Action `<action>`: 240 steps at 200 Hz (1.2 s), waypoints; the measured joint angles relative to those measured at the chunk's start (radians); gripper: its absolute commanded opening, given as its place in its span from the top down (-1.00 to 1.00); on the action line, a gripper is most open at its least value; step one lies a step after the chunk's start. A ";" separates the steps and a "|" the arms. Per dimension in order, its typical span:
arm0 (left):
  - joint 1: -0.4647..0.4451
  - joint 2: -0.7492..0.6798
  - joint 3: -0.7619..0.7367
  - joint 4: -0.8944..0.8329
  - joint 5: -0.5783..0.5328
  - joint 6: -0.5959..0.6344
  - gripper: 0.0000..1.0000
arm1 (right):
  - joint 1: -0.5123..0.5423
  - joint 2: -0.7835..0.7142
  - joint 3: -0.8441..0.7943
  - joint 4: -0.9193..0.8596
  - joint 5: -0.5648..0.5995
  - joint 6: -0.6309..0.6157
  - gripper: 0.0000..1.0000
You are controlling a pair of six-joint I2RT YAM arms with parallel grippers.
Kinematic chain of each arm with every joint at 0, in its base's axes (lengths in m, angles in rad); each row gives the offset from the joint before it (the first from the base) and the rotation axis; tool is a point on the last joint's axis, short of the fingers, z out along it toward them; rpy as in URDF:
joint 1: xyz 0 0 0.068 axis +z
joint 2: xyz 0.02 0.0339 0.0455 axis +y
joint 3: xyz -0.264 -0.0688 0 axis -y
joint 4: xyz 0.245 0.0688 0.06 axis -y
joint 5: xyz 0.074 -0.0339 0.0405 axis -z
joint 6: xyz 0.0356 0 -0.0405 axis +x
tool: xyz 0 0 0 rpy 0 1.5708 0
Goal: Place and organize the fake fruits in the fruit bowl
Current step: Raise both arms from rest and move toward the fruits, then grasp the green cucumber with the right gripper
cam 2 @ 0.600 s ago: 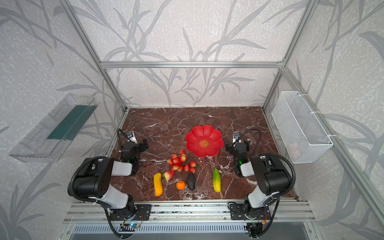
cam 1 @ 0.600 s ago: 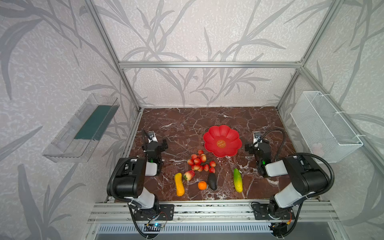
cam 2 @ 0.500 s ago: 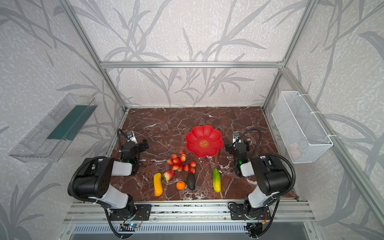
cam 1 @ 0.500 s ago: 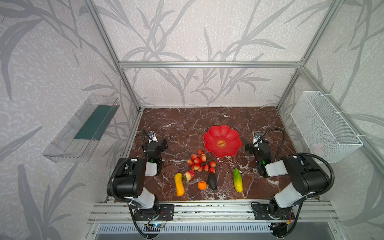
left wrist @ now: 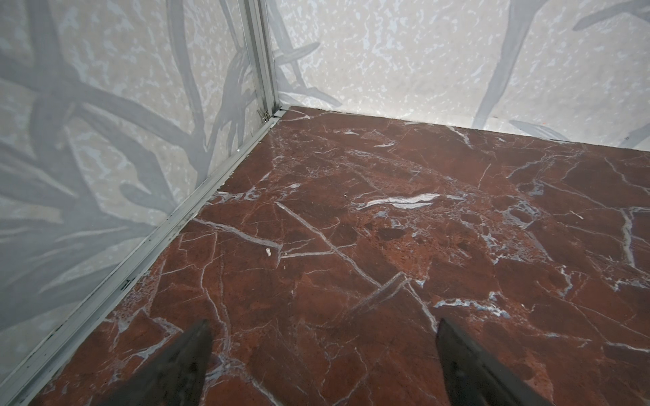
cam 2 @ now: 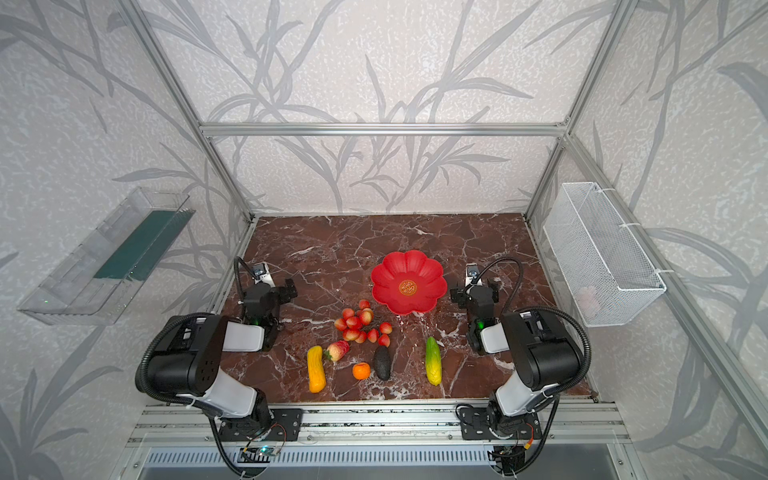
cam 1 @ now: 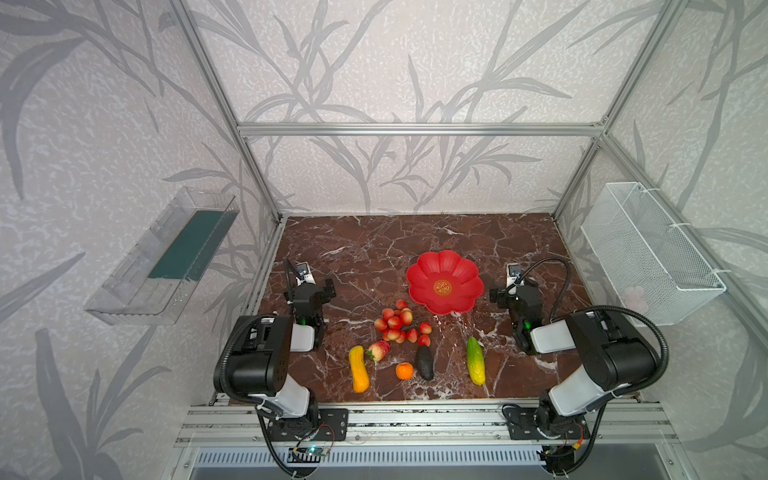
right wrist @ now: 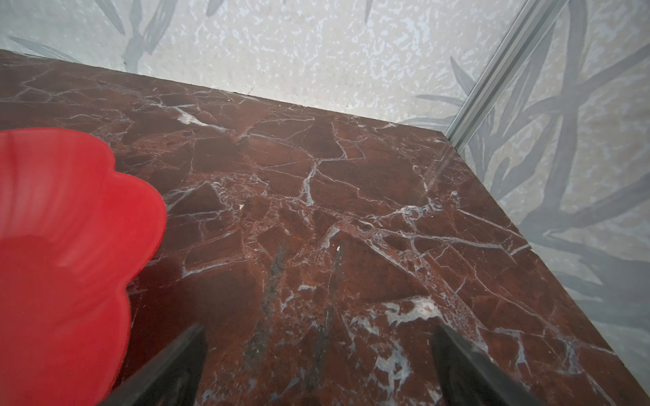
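Brown marble table (cam 1: 374, 245), seen in both top views, with the task not yet begun. The red flower-shaped bowl (cam 1: 459, 272) sits right of centre and holds nothing. All 6 pieces lie on the table between it and the near edge. The berry bunch (cam 1: 399, 324) is nearest the bowl. The green fruit (cam 1: 476, 365) lies alone on the right and the yellow fruit (cam 1: 358, 369) on the left. Between them are the avocado (cam 1: 424, 362), the strawberry (cam 1: 379, 349) just beside the yellow fruit's far end, and the orange (cam 1: 404, 370). The right claw (right wrist: 318, 327) hangs just beside the bowl's rim. The left claw (left wrist: 323, 323) hangs over bare table, well apart from every fruit. Both claws stand wide and hold nothing. The step in hand is judged to be the 1st pick. You should send the right claw to the green fruit, which has clear table around it, and close across its narrow width at mid-length, not along it. Lay the 2 long pieces against the bowl's wall, since the dish looks shallow and smooth fruit may slide. Keep the orange for the hollow at the middle, as it is likely to roll. Take the berry bunch last, because its loose berries could snag or spill over what lies beneath.
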 measured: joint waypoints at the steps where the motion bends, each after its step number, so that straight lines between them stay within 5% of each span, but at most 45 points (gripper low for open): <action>1: 0.000 0.000 0.000 0.000 0.000 0.000 -0.98 | 0.000 0.000 0.000 0.000 0.000 0.000 -0.98; 39: 0.004 -0.006 -0.008 0.010 0.007 0.000 -0.99 | 0.013 -0.047 -0.004 -0.032 0.016 -0.004 -0.98; 56: -0.008 -0.073 -0.049 -0.001 -0.006 0.002 -0.99 | 0.035 -0.184 0.036 -0.222 0.051 0.005 -0.98; 85: -0.054 -0.383 -0.046 -0.227 -0.097 -0.061 -0.99 | 0.049 -0.401 0.256 -0.593 0.053 0.151 -0.98; 139: -0.051 -0.961 0.003 -0.660 -0.094 -0.502 -0.93 | 0.067 -0.770 0.328 -1.087 -0.169 0.372 -0.87; 189: -0.048 -1.260 -0.004 -1.079 0.005 -0.625 -0.82 | 0.353 -0.886 0.233 -1.519 -0.196 0.538 -0.73; 216: -0.048 -1.263 0.017 -1.266 0.064 -0.634 -0.77 | 0.579 -0.848 0.146 -1.624 -0.127 0.652 -0.72; 240: -0.048 -1.204 0.062 -1.373 0.121 -0.636 -0.71 | 0.653 -0.779 0.123 -1.622 -0.086 0.722 -0.64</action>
